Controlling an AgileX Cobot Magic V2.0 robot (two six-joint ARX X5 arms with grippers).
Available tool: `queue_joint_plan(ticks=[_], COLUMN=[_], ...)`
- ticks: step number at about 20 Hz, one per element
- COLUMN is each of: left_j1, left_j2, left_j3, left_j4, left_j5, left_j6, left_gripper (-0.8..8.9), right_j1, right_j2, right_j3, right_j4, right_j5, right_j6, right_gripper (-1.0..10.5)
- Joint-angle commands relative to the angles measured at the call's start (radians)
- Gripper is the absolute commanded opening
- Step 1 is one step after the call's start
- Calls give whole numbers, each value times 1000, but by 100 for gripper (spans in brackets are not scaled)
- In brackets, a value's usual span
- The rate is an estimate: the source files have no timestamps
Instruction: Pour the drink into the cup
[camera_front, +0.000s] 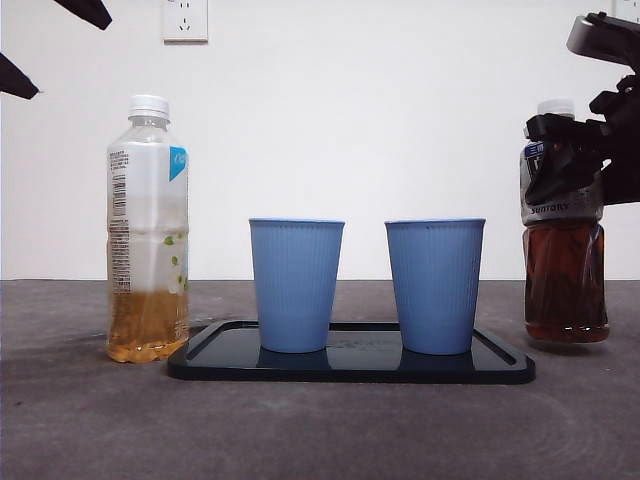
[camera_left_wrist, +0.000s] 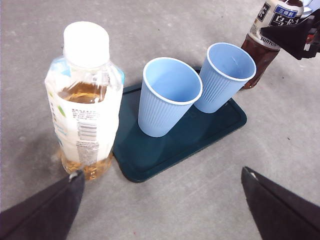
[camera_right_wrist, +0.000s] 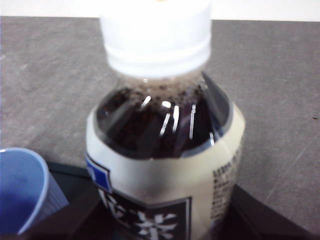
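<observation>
a dark tray (camera_front: 350, 368) lies on the grey table (camera_front: 90, 420) and carries two blue ribbed cups (camera_front: 296, 284) (camera_front: 435, 285), both upright and side by side with a gap between them. seen from the left wrist camera, the insides of both cups look bare, with no liquid showing.

just beside one end of the tray stands a clear bottle with a white cap (camera_front: 148, 228). it is upright, capped, and holds pale amber drink in roughly its lower third; a white label wraps its upper part.

near the other end of the tray the dark tea bottle (camera_front: 564, 270) is held just above the table, also upright and still capped in white. it is filled with dark brown drink almost to the neck, with small bubbles at the top of the liquid in the right wrist view.

the right gripper (camera_front: 575, 150) is at the label of the dark tea bottle, its black jaws set on either side of it. the close view is blurred, but they do press on the bottle.

the left gripper (camera_left_wrist: 160, 210) hangs above the table near the clear bottle, its jaws spread wide and holding nothing.
</observation>
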Motion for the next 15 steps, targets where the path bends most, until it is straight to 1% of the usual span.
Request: queue_joint_plan(ticks=[1,11,12,15], left_j1=[-5,-5,-5,-5], left_j2=[7,7,7,7], left_j3=[20,20,20,20], left_j4=[10,10,9,6], left_j5=[1,1,1,1], left_j6=[8,9,9,9], left_gripper=[498,498,498,499], right_j1=[2,2,2,2], right_j2=[3,18,18,15], right_j3=[18,18,18,18], right_j4=[62,62,60,38], right_j5=[-2,-1,-1,-5], right_j6=[8,5,5,6], right_gripper=[202,209,233,353])
